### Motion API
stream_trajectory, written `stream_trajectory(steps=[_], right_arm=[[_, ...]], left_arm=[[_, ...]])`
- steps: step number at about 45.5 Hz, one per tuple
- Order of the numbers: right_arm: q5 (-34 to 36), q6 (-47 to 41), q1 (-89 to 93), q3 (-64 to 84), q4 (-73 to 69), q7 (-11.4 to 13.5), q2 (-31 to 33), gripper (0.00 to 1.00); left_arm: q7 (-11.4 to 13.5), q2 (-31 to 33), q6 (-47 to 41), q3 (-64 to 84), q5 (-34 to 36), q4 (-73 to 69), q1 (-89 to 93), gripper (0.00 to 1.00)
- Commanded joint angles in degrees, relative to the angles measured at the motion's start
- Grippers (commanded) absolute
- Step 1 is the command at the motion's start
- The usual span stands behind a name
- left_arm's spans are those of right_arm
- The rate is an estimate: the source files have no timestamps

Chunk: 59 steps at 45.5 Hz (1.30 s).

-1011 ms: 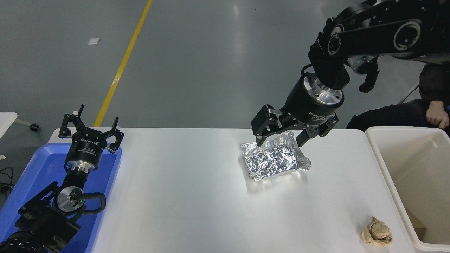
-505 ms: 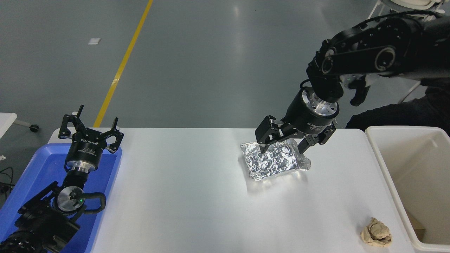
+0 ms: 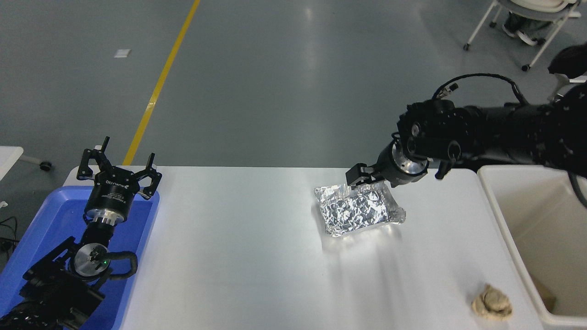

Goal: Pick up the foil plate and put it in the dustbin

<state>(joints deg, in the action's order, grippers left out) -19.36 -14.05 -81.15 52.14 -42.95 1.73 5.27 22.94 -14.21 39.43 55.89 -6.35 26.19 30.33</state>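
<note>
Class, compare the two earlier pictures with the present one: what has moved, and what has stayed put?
The right gripper has dropped lower and swung towards the horizontal, reaching for the shiny crinkled silver foil plate; whether it grips is unclear. The plate, the beige crumpled paper lump, the off-white plastic dustbin and the parked left gripper over the blue tray stayed put.

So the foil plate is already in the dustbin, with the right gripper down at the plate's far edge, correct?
Not quite. The head view shows the foil plate lying on the white table, left of the dustbin, not inside it. The right gripper has come down towards the plate's far edge, but whether it has got there and grips is unclear.
</note>
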Motion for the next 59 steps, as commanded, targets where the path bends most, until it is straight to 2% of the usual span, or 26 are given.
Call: stream_trajectory(steps=[1,9,22,26,29,35,39,44,46,49,59], right_arm=[[-3.1,12.4,12.7,-2.1,8.6,-0.1,0.1,1.0],[-3.1,17.3,19.0,-4.7,14.9,-0.6,-1.7,1.0],[-3.1,21.0,23.2,-5.5,17.6,-0.9,-4.5,1.0],[-3.1,21.9,24.6,-5.6,19.2,-0.9,-5.3,0.97],[-3.1,22.4,25.0,-5.6,19.5,-0.9,-5.3,0.88],[-3.1,22.7,25.2,-5.8,19.7,-0.9,-5.3,0.63],[-3.1,22.7,25.3,-5.8,20.4,-0.9,-5.3,0.36],[-3.5,22.7,25.4,-5.8,20.8,-0.9,-5.3,0.13],[-3.8,22.6,25.4,-5.8,20.8,-0.9,-5.3,0.11],[-3.9,22.3,25.5,-5.8,20.7,-0.9,-5.3,0.0],[-4.9,21.7,25.4,-5.8,20.5,-0.9,-5.3,0.0]], left_arm=[[0.0,0.1,0.0,0.0,-0.1,0.0,0.0,1.0],[0.0,0.0,0.0,-0.1,0.0,0.0,0.1,1.0],[0.0,0.0,0.0,0.0,0.0,0.0,0.0,1.0],[0.1,0.0,-0.1,0.0,-0.1,0.0,0.0,1.0],[0.1,0.0,-0.1,0.0,-0.1,0.0,0.0,1.0],[0.1,0.1,-0.1,0.0,-0.1,0.0,0.0,1.0],[0.1,0.0,-0.1,0.0,-0.1,0.0,0.0,1.0],[0.1,0.1,-0.1,0.0,-0.1,0.0,0.0,1.0],[0.1,0.1,-0.1,0.0,-0.1,0.0,0.0,1.0],[0.1,0.0,-0.1,0.0,-0.1,0.0,0.0,1.0],[0.1,0.0,-0.1,0.0,-0.1,0.0,0.0,1.0]])
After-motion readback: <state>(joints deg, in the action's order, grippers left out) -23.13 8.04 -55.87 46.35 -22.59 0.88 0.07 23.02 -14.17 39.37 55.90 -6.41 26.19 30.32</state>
